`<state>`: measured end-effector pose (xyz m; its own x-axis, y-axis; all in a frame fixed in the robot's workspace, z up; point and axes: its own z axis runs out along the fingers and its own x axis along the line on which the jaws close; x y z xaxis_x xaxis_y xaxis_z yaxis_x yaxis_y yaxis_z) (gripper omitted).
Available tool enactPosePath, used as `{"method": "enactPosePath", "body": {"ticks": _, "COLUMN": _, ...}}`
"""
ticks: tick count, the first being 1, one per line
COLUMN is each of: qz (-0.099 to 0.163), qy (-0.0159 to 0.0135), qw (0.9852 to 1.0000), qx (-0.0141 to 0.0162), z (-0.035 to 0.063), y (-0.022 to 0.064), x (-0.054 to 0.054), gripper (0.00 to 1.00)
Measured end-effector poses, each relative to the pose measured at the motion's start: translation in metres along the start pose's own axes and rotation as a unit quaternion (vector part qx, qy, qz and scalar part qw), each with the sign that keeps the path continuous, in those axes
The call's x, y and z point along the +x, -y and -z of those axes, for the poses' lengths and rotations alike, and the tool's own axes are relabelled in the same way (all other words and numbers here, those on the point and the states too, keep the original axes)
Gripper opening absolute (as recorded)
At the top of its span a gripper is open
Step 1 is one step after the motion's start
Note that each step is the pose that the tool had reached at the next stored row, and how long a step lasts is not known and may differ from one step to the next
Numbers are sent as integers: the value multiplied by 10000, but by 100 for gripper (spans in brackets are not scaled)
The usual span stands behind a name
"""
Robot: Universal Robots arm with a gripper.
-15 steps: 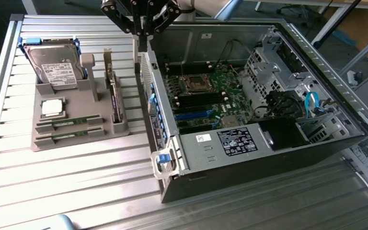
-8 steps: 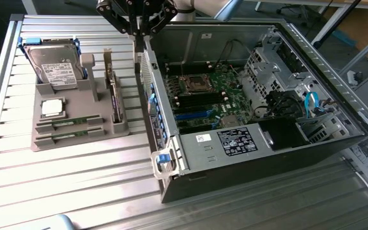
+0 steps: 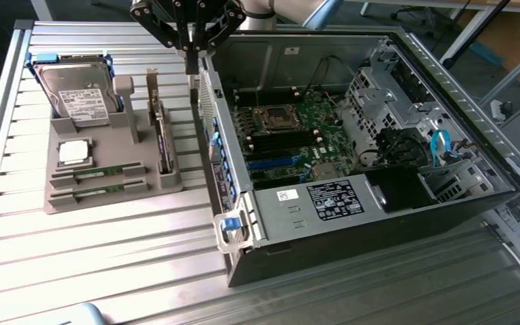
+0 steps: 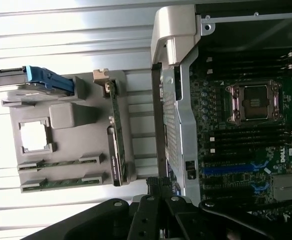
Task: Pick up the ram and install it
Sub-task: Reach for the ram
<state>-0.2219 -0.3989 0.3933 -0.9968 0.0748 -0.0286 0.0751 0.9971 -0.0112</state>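
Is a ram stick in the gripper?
No: both ram sticks lie in the tray, and the shut gripper hangs apart beside the case.

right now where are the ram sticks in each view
exterior view: ram sticks lie in the grey holder, on the exterior view's left of the open case.
wrist view: ram sticks beside the silver processor.
shared landmark: the silver processor.
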Motion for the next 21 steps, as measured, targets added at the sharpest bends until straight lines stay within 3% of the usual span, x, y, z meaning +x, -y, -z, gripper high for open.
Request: {"method": "enactPosePath", "body": {"ticks": 21, "qz": 1, "qy": 3, "qw": 10000, "qx": 44, "z": 5, "y": 14, "x": 185, "gripper": 10}}
